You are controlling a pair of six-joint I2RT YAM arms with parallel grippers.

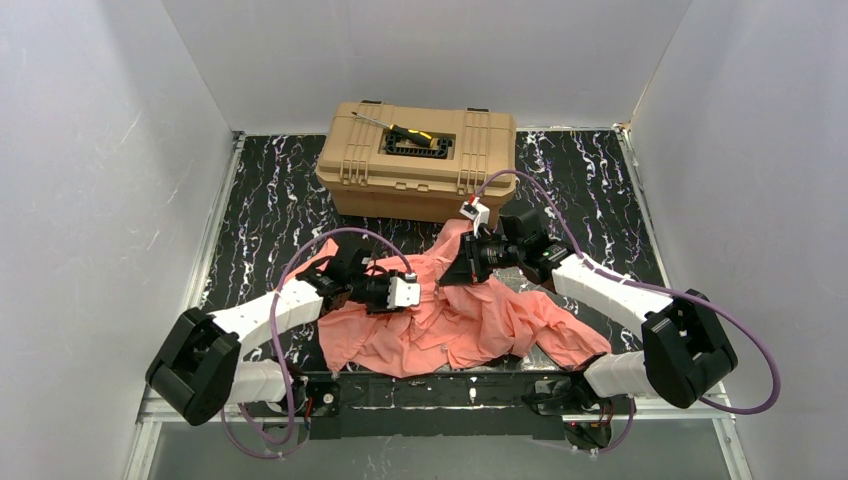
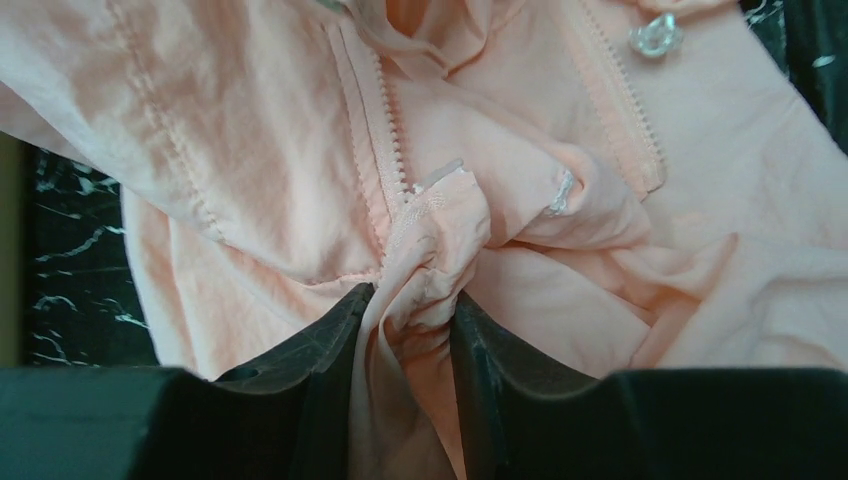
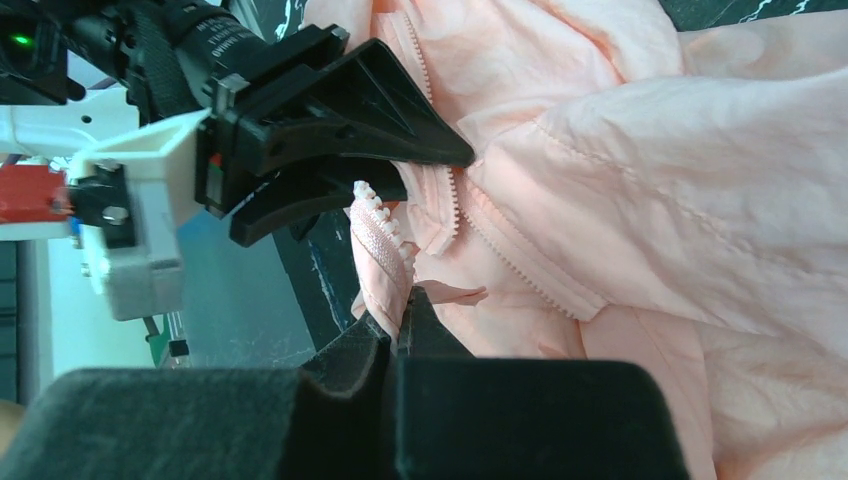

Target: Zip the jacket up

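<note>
Salmon-pink thin fabric: jacket, crumpled and open at the front, lying on the black marbled table at lower centre of the top view. It sits between the two arms and in front of a tan toolbox at upper centre.

Item, left arm: enters from the lower left of the top view, forearm low over the table, wrist turned toward frame centre. The left end effector meets the jacket by its front zipper. In the left wrist view it is narrowed partway, its two dark fingers pressing either side of a bunched fold of the jacket. A tape end rises out of that fold at frame centre. One row of zipper teeth runs toward upper centre; a second row lies at upper right, apart from the first.

Item, right arm: enters from the lower right of the top view, elbow raised, forearm angled toward frame centre, wrist over the jacket's upper part and near the left wrist. The right end effector is fully closed at lower centre of its wrist view, pinching a toothed strip of the jacket's zipper, which stands up from the fingertips. The left end effector shows at upper left of that view, its tips against the jacket edge just above the strip.
</note>
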